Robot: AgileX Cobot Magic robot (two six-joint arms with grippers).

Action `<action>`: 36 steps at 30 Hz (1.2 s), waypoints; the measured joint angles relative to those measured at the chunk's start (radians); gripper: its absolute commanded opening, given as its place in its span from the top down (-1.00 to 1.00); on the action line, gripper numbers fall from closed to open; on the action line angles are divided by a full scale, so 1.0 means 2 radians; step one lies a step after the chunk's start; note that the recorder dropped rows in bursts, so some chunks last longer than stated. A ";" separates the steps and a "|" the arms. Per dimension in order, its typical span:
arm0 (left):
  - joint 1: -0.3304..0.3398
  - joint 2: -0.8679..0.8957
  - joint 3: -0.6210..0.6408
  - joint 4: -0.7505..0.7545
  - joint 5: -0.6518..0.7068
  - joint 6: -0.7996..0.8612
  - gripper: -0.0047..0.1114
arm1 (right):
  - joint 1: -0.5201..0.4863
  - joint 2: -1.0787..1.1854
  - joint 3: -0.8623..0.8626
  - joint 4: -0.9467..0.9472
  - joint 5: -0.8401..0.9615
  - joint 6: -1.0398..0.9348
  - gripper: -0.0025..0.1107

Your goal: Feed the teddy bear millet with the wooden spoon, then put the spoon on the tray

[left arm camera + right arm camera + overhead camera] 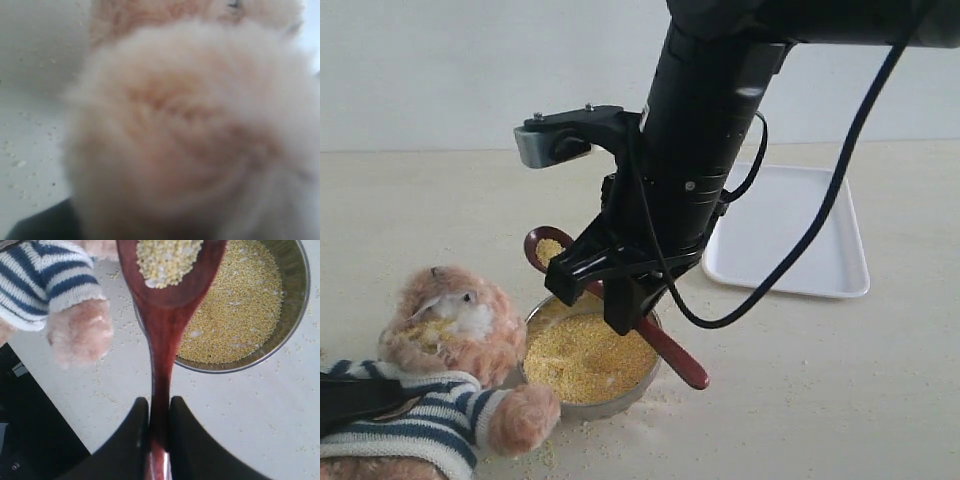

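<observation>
Holding millet (582, 358): steel bowl (620, 403) | wooden spoon (161, 335) loaded, clamped in right tool (159, 404)

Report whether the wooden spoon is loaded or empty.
Loaded: yellow millet lies heaped in the scoop of the wooden spoon, which the right gripper clamps by its handle.

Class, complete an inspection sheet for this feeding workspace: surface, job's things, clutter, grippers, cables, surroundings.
Surface: pale tabletop.
Job's things: fluffy light-brown teddy bear, grains on muzzle; round steel bowl of yellow millet; dark reddish wooden spoon, loaded; flat white rectangular tray, apart from bowl.
Clutter: loose millet crumbs around bowl.
Grippers: right gripper shut on spoon handle; left gripper at bear, jaws hidden.
Cables: black cable loops before tray.
Surroundings: plain pale wall.
</observation>
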State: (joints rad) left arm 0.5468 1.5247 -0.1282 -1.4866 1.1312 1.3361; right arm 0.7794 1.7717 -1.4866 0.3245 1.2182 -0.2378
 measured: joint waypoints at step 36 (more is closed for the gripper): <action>0.000 0.000 0.005 0.011 -0.012 0.012 0.83 | 0.196 0.082 -0.103 -0.333 -0.018 0.050 0.96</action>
State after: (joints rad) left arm 0.5468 1.5247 -0.1177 -1.4637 1.1076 1.3608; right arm 1.1717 1.9351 -1.6918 -0.3407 1.1830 -0.1377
